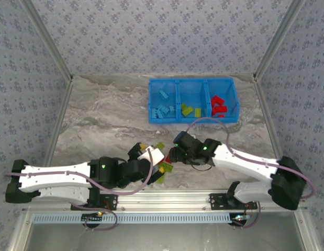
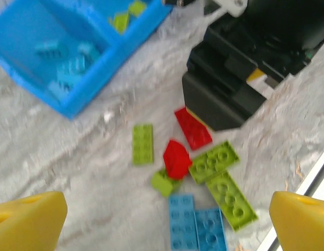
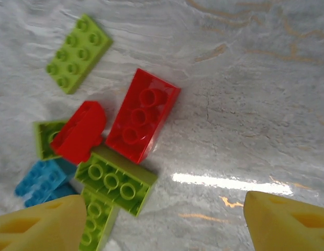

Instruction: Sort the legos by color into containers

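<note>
Right claw (image 3: pixel 164 225): spread, empty; red brick (image 3: pixel 142 116) just ahead, green brick (image 3: pixel 114 180) touching its near end. Left claw (image 2: pixel 164 225): spread, empty, over loose legos (image 2: pixel 203 172); tray (image 2: pixel 80 99) beyond. Advised: straddle red's long sides.

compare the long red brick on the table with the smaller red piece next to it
The long red brick lies flat on the table; the small red piece sits tilted, partly over a lime green brick. The long red brick shows three round hollows on top; the small red piece shows a smooth, rounded face. Both are red, in one pile.
</note>
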### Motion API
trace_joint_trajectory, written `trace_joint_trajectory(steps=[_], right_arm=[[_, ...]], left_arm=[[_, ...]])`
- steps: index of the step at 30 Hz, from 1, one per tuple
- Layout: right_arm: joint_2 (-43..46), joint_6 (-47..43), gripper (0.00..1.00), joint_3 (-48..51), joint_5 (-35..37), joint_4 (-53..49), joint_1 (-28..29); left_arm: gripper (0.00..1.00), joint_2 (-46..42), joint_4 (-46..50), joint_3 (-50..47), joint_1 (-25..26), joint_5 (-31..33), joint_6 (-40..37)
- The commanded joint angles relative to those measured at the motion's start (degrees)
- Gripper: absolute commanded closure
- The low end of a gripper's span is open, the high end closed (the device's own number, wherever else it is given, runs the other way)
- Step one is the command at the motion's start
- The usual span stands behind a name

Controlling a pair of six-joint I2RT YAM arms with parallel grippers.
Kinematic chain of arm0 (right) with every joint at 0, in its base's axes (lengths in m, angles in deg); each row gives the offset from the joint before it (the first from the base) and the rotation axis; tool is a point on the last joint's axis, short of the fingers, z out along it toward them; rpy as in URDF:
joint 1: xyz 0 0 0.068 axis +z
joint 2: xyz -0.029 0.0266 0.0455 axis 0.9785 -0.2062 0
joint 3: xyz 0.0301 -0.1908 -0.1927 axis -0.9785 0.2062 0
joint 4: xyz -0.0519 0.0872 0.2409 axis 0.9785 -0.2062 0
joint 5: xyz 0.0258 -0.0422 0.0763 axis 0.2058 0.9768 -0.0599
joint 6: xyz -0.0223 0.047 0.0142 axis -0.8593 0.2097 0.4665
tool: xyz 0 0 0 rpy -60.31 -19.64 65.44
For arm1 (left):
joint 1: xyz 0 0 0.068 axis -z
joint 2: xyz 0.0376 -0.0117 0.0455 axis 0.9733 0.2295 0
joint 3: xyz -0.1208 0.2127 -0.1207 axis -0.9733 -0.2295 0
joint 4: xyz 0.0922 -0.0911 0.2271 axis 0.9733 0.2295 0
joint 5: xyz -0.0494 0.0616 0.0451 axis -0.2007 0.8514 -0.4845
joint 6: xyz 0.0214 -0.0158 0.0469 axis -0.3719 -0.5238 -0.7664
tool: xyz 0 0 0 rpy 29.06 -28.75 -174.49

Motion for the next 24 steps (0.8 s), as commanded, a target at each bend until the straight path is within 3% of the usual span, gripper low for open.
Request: trace_joint_trajectory(steps=[1, 6, 10, 14, 19, 24], right_arm=[[-4.8, 4.1, 0.18, -2.7, 1.3, 3.2, 0.7], [-12.3, 3.3, 0.18, -4.8, 0.6, 5.5, 0.5], [-17.7, 2.1, 0.21, -7.5, 0.8, 5.9, 0.4], [-20.9, 3.2, 0.39, -7.0, 0.9, 7.3, -0.4], [-18.9, 4.5, 0.51, -3.5, 3.1, 8.3, -1.6], [-9.9, 6.0, 0.62, 4.5, 3.9, 10.0, -5.3]], left_arm=[[0.01, -1.9, 6.4, -2.4, 0.6, -0.3, 14.0], [0.01, -3.1, 4.0, -7.4, 0.6, -4.0, 17.9], [0.01, -5.3, 4.3, -9.0, 0.6, -2.6, 19.3], [0.01, -8.0, 5.3, -10.1, 0.6, 0.8, 20.2], [0.01, -9.3, 1.4, -12.3, 0.6, 1.4, 19.1], [0.01, -6.6, -6.1, -12.2, 0.6, 1.0, 15.7]])
